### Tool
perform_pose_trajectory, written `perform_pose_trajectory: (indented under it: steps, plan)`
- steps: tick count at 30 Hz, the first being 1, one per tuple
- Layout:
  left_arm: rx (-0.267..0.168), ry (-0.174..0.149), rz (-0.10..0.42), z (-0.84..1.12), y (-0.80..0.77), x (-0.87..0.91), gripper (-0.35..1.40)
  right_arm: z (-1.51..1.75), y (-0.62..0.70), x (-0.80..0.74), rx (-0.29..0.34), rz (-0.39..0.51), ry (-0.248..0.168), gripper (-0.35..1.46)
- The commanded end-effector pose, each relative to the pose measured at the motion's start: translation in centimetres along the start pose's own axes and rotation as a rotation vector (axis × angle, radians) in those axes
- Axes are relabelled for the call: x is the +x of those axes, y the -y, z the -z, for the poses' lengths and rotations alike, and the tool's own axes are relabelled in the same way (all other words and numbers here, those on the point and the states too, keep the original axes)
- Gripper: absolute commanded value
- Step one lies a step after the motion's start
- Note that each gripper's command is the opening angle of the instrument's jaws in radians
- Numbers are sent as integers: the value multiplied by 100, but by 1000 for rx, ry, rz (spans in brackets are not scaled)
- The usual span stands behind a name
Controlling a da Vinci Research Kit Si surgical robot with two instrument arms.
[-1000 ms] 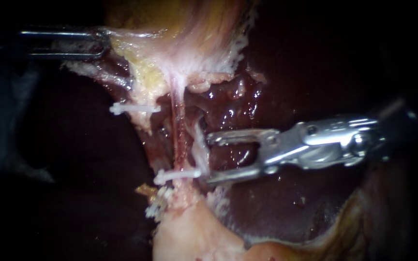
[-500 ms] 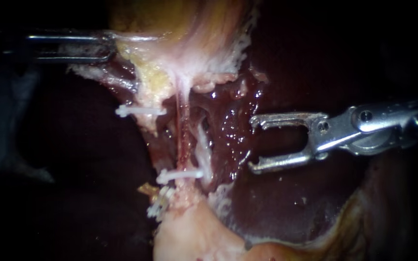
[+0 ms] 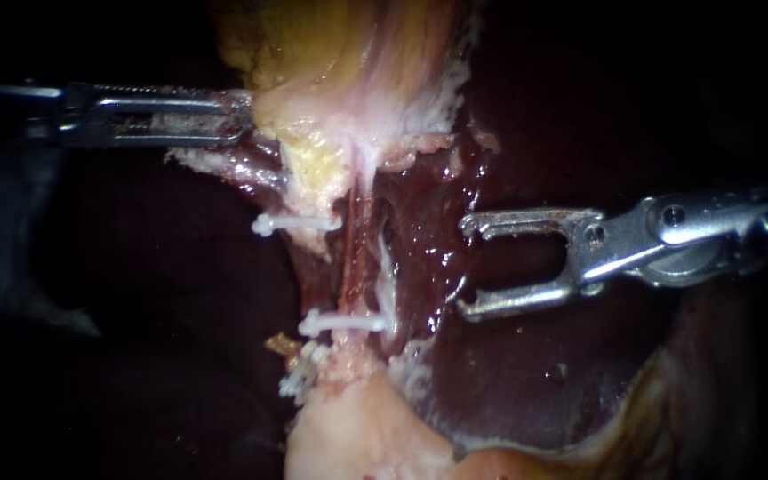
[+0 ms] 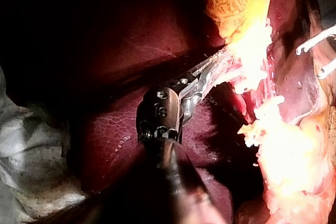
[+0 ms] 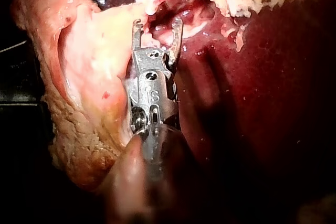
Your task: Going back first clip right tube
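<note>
Endoscope view puts the small white plastic clip [image 3: 344,322] crosswise on the thin pink-red tube [image 3: 356,267], near the tube's lower end and just above a pale pink tissue mass [image 3: 357,427]. A whitish strand [image 3: 386,276] runs alongside the tube on its right. I cannot tell from this whether the clipped tube is the right one. A second white clip [image 3: 291,222] sits higher and to the left, at the lower edge of the pale yellowish gallbladder [image 3: 357,80].

My right instrument [image 3: 464,267], silver with slotted jaws, is well to the right of the lower clip and touches neither clip. Its jaws are spread wide with nothing between them, over the glistening dark red liver [image 3: 508,373]. The right wrist view shows the same empty gap at its tips [image 5: 157,23].

My left instrument [image 3: 242,116] comes in at upper left, its jaws clamped on the gallbladder's edge. In the left wrist view a thin pale fold is pinched between them [image 4: 218,61].
</note>
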Motion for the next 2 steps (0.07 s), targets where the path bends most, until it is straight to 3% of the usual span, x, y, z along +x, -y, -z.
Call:
perform_pose_trajectory:
  steps: [1,2]
  plan:
    - [-2,1,0,2,0,1,-35,-3,1,2,3,-6,-1,50]
    - [-3,1,1,3,0,2,-35,-5,2,2,8,-30,-2,50]
